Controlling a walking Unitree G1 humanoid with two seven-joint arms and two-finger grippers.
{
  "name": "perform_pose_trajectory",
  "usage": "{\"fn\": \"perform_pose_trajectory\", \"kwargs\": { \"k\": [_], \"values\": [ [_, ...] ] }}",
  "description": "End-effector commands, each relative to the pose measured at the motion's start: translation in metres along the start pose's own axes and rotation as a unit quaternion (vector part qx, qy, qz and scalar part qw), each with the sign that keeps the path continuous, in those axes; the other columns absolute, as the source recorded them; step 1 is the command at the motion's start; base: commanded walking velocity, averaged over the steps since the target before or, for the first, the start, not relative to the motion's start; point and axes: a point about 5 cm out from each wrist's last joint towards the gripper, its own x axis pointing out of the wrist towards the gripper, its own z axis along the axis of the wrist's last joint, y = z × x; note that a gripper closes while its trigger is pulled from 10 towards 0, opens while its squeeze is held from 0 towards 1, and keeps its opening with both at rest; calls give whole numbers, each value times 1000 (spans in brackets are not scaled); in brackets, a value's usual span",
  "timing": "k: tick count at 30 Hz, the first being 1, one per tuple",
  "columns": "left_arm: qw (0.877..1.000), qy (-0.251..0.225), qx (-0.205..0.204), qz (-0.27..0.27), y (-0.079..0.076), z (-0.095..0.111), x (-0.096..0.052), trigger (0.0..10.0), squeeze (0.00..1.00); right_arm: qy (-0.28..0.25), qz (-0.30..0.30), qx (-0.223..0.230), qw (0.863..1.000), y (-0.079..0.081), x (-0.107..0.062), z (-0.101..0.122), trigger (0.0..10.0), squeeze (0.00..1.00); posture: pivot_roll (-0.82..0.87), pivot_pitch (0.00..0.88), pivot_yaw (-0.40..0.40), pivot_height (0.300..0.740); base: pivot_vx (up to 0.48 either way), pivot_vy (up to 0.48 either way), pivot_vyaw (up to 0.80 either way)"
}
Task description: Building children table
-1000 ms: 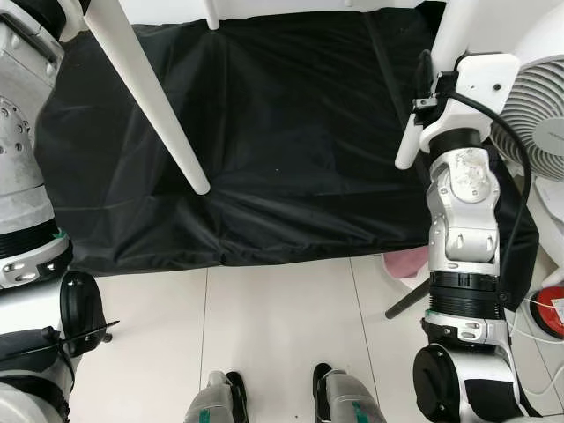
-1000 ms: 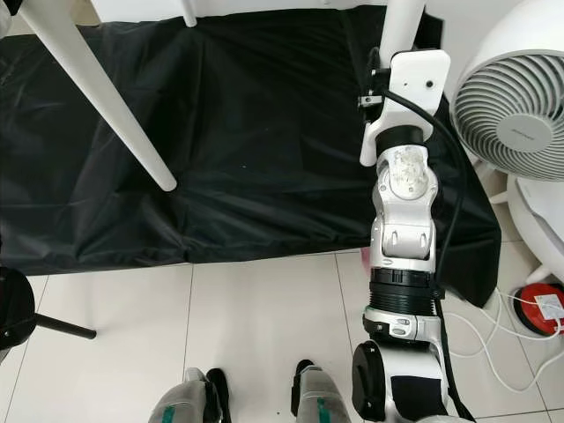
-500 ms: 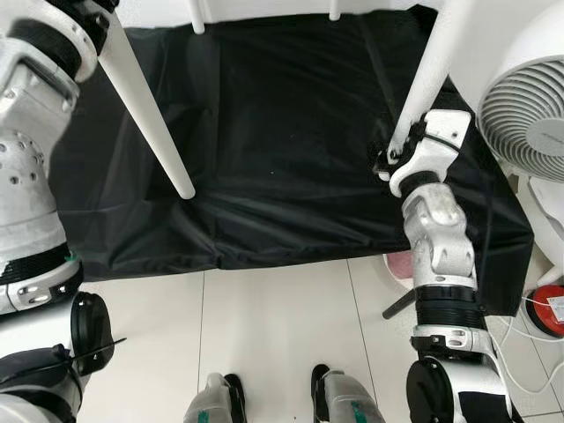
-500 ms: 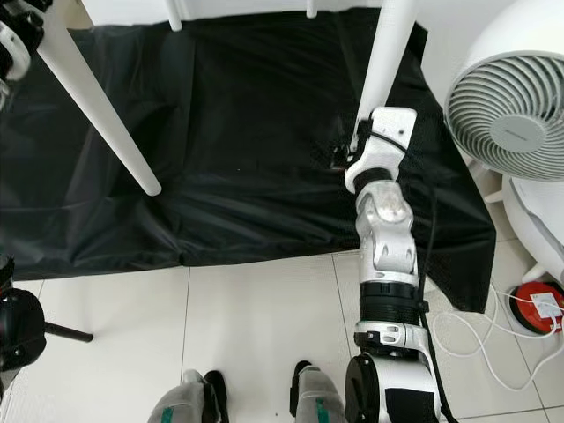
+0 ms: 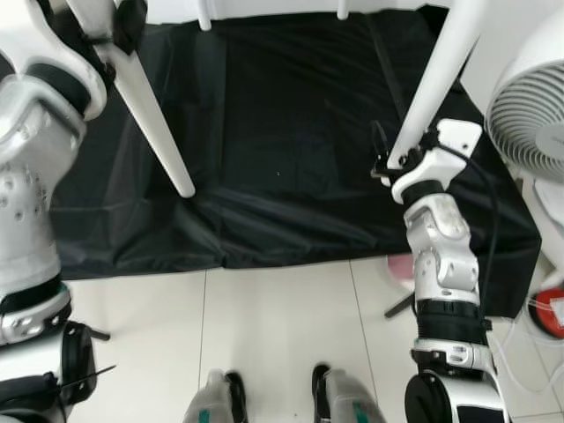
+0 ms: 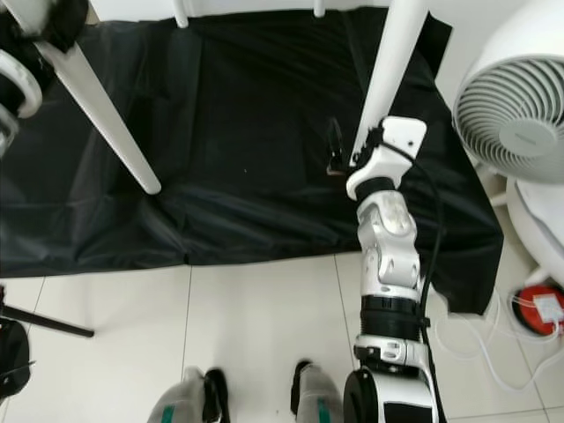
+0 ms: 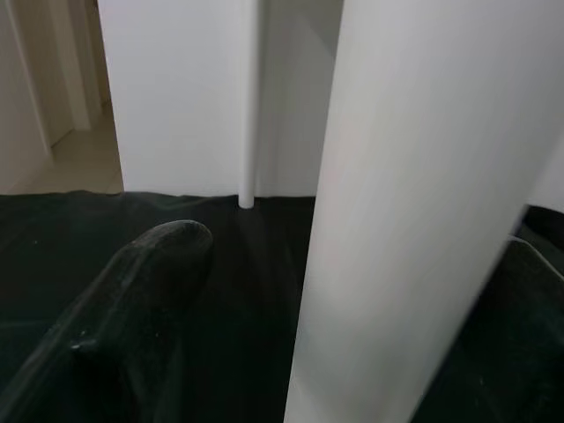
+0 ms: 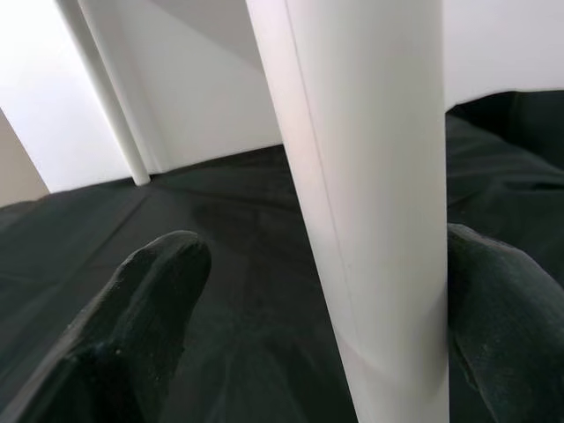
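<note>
Head views: the children's table stands over a black sheet (image 5: 291,150) on a work table above the tiled floor (image 5: 273,335). Its near left leg (image 5: 150,115) slants from 11 o'clock down to a tip on the sheet; its near right leg (image 6: 388,79) rises toward 1 o'clock; two far legs show at 12 o'clock.

Left gripper (image 5: 106,31), at 11 o'clock: set at the upper part of the near left leg. In the left wrist view one black finger lies beside the leg (image 7: 414,211) with a gap showing; whether the fingers are clenched on it cannot be told.

Right gripper (image 8: 326,326), at 2 o'clock in the head views: its fingers (image 8: 150,308) are spread to either side of the near right leg, one pad against it and the other apart, so the hold appears released rather than tight.

A white fan (image 6: 515,115) stands at 3 o'clock, with cables on the floor beneath it.

Risk: with the right fingers loose, any lift or shift would load one side alone; the table could twist, its leg tips dragging and bunching the sheet, or swing toward the fan.
</note>
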Motion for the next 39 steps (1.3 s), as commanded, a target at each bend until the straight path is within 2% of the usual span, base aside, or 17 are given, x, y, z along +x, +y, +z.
{"fn": "perform_pose_trajectory", "kwargs": {
  "k": [1, 2, 6, 14, 16, 18, 20, 23, 25, 26, 27, 30, 31, 33, 37, 39],
  "values": [
    [996, -7, 23, -91, -10, 2, -11, 10000, 0, -23, 23, -2, 999, 7, -6, 6, 10000, 0, -38, 186, 76, 740, 0, 0, 0],
    [995, -1, 20, -99, -11, -3, -17, 10000, 0, -26, 22, -7, 999, 5, -10, 6, 10000, 0, -38, 185, 78, 740, 0, 0, 0],
    [995, 6, 14, -98, -10, -10, -23, 10000, 0, -24, 13, -14, 1000, 1, -16, 4, 10000, 0, -37, 189, 84, 740, 0, 0, 0],
    [994, 19, 18, -108, -13, -17, -30, 10000, 0, -29, 3, -13, 999, -2, -19, 6, 10000, 0, -31, 192, 87, 740, 0, 0, 0],
    [992, 21, 11, -125, -17, -18, -37, 10000, 0, -32, -2, -16, 999, -2, -20, 8, 10000, 0, -27, 194, 88, 740, 0, 0, 0],
    [992, 21, 11, -125, -17, -18, -37, 10000, 0, -32, -2, -16, 999, -2, -20, 8, 10000, 0, -27, 194, 88, 740, 0, 0, 0],
    [991, 26, 6, -129, -18, -21, -45, 10000, 0, -32, -4, -17, 999, -3, -24, 9, 10000, 0, -23, 195, 90, 740, 0, 0, 0],
    [991, 26, 6, -129, -18, -21, -45, 10000, 0, -32, -4, -17, 999, -3, -24, 9, 10000, 0, -23, 195, 90, 740, 0, 0, 0],
    [992, 30, -1, -119, -16, -27, -58, 10000, 0, -34, -2, -22, 999, -3, -33, 12, 10000, 0, -21, 194, 92, 740, 0, 0, 0],
    [992, 30, -1, -119, -16, -27, -58, 10000, 0, -34, -2, -22, 999, -3, -33, 12, 10000, 0, -21, 194, 92, 740, 0, 0, 0],
    [995, 31, -1, -96, -13, -33, -69, 10000, 0, -31, 11, -27, 999, -4, -42, 13, 10000, 0, -17, 191, 94, 740, 0, 0, 0],
    [995, 30, 2, -91, -12, -33, -69, 10000, 0, -30, 14, -28, 999, -3, -43, 12, 10000, 0, -15, 187, 97, 740, 0, 0, 0],
    [996, 29, -10, -86, -12, -36, -72, 10000, 1000, -30, 18, -28, 999, -2, -45, 12, 10000, 1000, -14, 183, 99, 740, 0, 0, 0],
    [996, 18, -21, -83, -12, -37, -74, 10000, 1000, -33, 20, -23, 999, -2, -46, 12, 10000, 1000, -14, 183, 99, 740, 0, 0, 0],
    [999, 10, -12, -50, -5, -39, -80, 10000, 1000, -35, 21, -28, 999, -2, -50, 13, 10000, 1000, -16, 178, 103, 740, 0, 0, 0],
    [999, 10, -12, -50, -5, -39, -80, 10000, 1000, -35, 21, -28, 999, -2, -50, 13, 10000, 1000, -16, 178, 103, 740, 0, 0, 0]
  ]
}}
